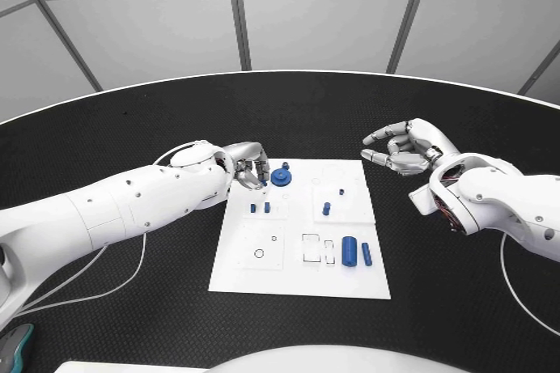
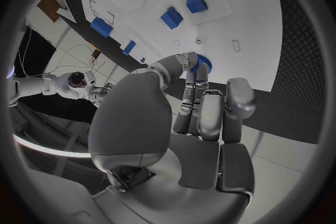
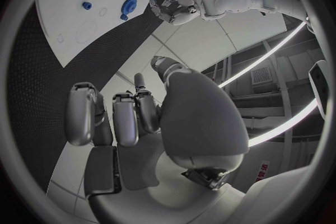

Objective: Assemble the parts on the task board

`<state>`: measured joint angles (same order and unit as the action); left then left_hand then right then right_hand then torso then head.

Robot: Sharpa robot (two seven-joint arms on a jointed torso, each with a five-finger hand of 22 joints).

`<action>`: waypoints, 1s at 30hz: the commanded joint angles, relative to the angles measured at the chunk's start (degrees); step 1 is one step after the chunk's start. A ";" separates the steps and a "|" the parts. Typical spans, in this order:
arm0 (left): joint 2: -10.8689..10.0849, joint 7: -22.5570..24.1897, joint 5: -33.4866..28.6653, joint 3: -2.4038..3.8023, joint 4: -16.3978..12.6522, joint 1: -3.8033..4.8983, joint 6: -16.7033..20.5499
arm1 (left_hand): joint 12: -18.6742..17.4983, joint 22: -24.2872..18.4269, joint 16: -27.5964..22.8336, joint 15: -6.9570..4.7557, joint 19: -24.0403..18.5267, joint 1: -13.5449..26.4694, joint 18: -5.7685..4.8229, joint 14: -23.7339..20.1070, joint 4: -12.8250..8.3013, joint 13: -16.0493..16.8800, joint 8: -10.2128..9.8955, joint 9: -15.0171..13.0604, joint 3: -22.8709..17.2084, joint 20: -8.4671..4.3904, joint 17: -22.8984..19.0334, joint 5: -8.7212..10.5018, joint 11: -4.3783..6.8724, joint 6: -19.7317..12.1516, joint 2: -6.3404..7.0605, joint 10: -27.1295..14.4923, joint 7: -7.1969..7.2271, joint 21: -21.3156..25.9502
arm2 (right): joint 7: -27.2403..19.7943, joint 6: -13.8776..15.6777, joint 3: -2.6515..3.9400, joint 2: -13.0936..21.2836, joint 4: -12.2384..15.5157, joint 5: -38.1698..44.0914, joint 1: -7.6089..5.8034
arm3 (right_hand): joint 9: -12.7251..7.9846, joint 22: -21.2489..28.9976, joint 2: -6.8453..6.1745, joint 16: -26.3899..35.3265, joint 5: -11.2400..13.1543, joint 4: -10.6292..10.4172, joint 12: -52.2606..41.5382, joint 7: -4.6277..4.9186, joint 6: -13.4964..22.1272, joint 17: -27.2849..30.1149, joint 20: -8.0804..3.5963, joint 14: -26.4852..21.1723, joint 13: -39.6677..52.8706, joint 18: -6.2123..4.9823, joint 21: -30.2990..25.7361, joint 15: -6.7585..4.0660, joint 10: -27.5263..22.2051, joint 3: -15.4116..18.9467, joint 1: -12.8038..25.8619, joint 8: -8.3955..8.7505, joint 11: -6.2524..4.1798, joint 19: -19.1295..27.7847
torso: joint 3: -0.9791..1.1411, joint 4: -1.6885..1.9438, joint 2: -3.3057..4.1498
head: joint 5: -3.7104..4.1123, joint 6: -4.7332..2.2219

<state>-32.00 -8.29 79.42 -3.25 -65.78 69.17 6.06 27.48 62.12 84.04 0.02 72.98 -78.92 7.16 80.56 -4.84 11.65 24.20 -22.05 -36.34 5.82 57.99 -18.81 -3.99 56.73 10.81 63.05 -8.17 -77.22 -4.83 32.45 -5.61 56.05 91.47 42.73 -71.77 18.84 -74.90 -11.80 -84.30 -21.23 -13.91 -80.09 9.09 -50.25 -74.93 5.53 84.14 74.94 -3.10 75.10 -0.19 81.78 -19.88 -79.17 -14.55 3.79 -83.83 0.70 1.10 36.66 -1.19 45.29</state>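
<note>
The white task board (image 1: pixel 350 282) lies mid-table. A blue gear (image 1: pixel 282 177) stands near its back edge. My left hand (image 1: pixel 245 166) reaches in from the left and pinches a small blue piece beside the gear (image 2: pixel 201 61) between thumb and fingertips. Two small blue pegs (image 1: pixel 259 208) stand just in front of it, and a third peg (image 1: pixel 327 209) is further right. A thick blue cylinder (image 1: pixel 349 251) and a thin blue pin (image 1: pixel 366 253) lie on the board's front right. My right hand (image 1: pixel 403 149) hovers off the board's back right corner, fingers curled in and holding nothing.
The board has bare recesses at its front left (image 1: pixel 263 247) and centre (image 1: pixel 311 248). A grey cable (image 1: pixel 129 268) trails over the black table under my left arm. A teal object (image 1: pixel 14 345) sits at the front left corner.
</note>
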 commanded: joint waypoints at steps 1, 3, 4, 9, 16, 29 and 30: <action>0.32 -0.12 -0.02 0.00 0.65 0.00 -0.65 | -0.32 -0.07 -0.23 -0.14 0.19 0.44 -0.99 0.16 0.21 0.07 0.15 -0.08 0.34 -0.03 -0.12 0.17 0.10 0.54 -0.18 0.30 -0.01 -0.22 | 0.01 0.00 0.00 -0.02 0.02 0.00 0.00 | -0.08 -3.16 -0.24 0.06 -0.38 0.07 -0.21 -0.07 0.15 -3.60 -0.43 3.29 5.37 -0.43 -0.09 -0.43 0.42 -0.38 0.01 -0.29 0.12 -0.38 | -0.03 0.03 0.13 | -0.07 -0.05; 0.52 -0.21 -0.03 0.00 1.14 -0.01 -0.99 | -0.32 -0.07 -0.23 -0.14 0.19 0.44 -0.99 0.16 0.21 0.07 0.15 -0.08 0.34 -0.03 -0.12 0.17 0.10 0.54 -0.18 0.30 -0.01 -0.22 | 0.02 -0.01 0.00 -0.02 0.04 0.00 0.00 | -0.08 -3.16 -0.24 0.06 -0.38 0.07 -0.21 -0.07 0.15 -3.60 -0.43 3.29 5.37 -0.43 -0.09 -0.43 0.42 -0.38 0.01 -0.29 0.12 -0.38 | -0.06 0.00 0.15 | -0.18 -0.03; 0.56 -0.22 -0.03 0.00 1.29 -0.01 -1.06 | -0.32 -0.07 -0.23 -0.14 0.19 0.44 -0.99 0.16 0.21 0.07 0.15 -0.08 0.34 -0.03 -0.12 0.17 0.10 0.54 -0.18 0.30 -0.01 -0.22 | 0.02 -0.01 0.00 -0.03 0.05 0.00 0.00 | -0.08 -3.16 -0.24 0.06 -0.38 0.07 -0.21 -0.07 0.15 -3.60 -0.43 3.29 5.37 -0.43 -0.09 -0.43 0.42 -0.38 0.01 -0.29 0.12 -0.38 | -0.07 0.01 0.16 | -0.19 -0.03; 0.73 -0.22 -0.04 -0.01 2.03 -0.03 -1.37 | -0.36 -0.15 -0.25 -0.14 0.13 0.50 -0.97 0.15 0.23 0.11 0.12 -0.11 0.41 -0.03 -0.20 0.22 0.10 0.54 -0.19 0.29 -0.01 -0.18 | 0.03 0.00 0.00 -0.04 0.06 0.00 0.00 | -0.08 -3.16 -0.24 0.06 -0.38 0.07 -0.21 -0.07 0.15 -3.60 -0.43 3.29 5.37 -0.43 -0.09 -0.43 0.42 -0.38 0.01 -0.29 0.12 -0.38 | -0.01 -0.04 0.08 | -0.29 0.04; 1.26 -0.32 -0.02 -0.02 2.54 -0.05 -1.80 | -0.38 -0.16 -0.28 -0.15 0.13 0.50 -0.97 0.12 0.22 0.12 0.10 -0.12 0.43 -0.03 -0.34 0.23 0.11 0.53 -0.21 0.29 0.00 -0.17 | 0.01 -0.02 0.00 -0.16 0.04 0.00 0.00 | -0.08 -3.16 -0.24 0.06 -0.38 0.07 -0.21 -0.07 0.15 -3.60 -0.43 3.29 5.37 -0.43 -0.09 -0.43 0.42 -0.38 0.01 -0.29 0.12 -0.38 | -0.01 -0.06 0.12 | -0.42 0.09; 1.99 -0.58 0.05 -0.04 3.28 -0.09 -3.62 | -0.55 -0.54 -0.43 -0.15 -0.14 0.71 -0.89 -0.01 0.28 0.25 -0.02 -0.23 0.76 -0.04 -0.87 0.35 0.12 0.48 -0.22 0.23 0.01 0.04 | 0.03 0.01 0.00 -0.13 0.04 0.00 0.00 | -0.08 -3.16 -0.24 0.06 -0.38 0.07 -0.21 -0.07 0.15 -3.60 -0.43 3.29 5.37 -0.43 -0.09 -0.43 0.42 -0.38 0.01 -0.29 0.12 -0.38 | -0.02 -0.08 0.08 | -0.41 0.31; 2.03 -0.61 0.05 -0.04 3.30 -0.10 -3.70 | -0.58 -0.61 -0.43 -0.15 -0.19 0.73 -0.87 0.00 0.29 0.27 -0.04 -0.25 0.80 -0.04 -0.84 0.36 0.12 0.48 -0.24 0.21 0.01 0.07 | 0.04 0.02 0.00 -0.14 0.04 0.00 0.00 | -0.08 -3.16 -0.24 0.06 -0.38 0.07 -0.21 -0.07 0.15 -3.60 -0.43 3.29 5.37 -0.43 -0.09 -0.43 0.42 -0.38 0.01 -0.29 0.12 -0.38 | -0.01 -0.04 0.06 | -0.39 0.33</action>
<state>-29.99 -8.89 79.47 -3.28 -62.49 69.08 2.39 27.28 61.57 83.83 0.02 72.98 -78.42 7.16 80.56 -4.59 11.91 23.96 -22.24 -35.96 5.82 57.11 -18.79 -3.99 56.71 10.75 63.04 -8.17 -77.22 -4.80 32.46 -5.61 55.92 91.51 42.73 -71.77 18.85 -74.90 -11.80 -84.30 -21.23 -13.91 -80.09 9.09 -50.25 -74.91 5.53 84.14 74.92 -3.10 75.10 -0.19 81.78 -19.88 -79.17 -14.55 3.79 -83.83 0.73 1.00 36.75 -1.59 45.57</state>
